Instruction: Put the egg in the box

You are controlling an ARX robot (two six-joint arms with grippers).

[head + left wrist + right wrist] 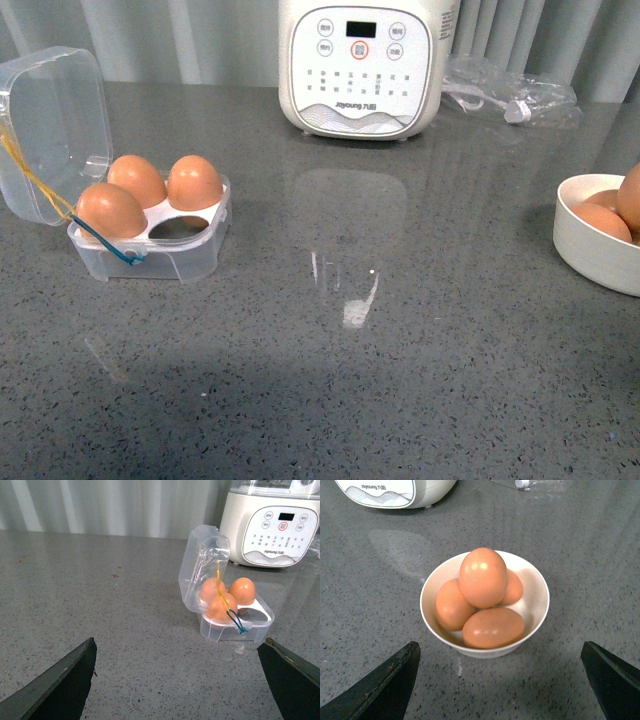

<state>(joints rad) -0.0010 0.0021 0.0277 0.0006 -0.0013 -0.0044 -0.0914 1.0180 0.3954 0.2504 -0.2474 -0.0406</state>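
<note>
The right claw (pixel 500 643) is held spread and empty near the white bowl (pixel 538 587), in which the egg (pixel 483 577) is piled atop three other eggs (pixel 492 627). The left claw (pixel 178 640) is likewise spread and empty, faced toward the box (pixel 220 630). Its lid is open and three cells are filled. Box and bowl are set well apart on the bench (pixel 350 380).

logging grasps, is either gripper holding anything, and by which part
Nothing is held: the left gripper and the right gripper are both open and empty, the right one facing the bowl.
</note>
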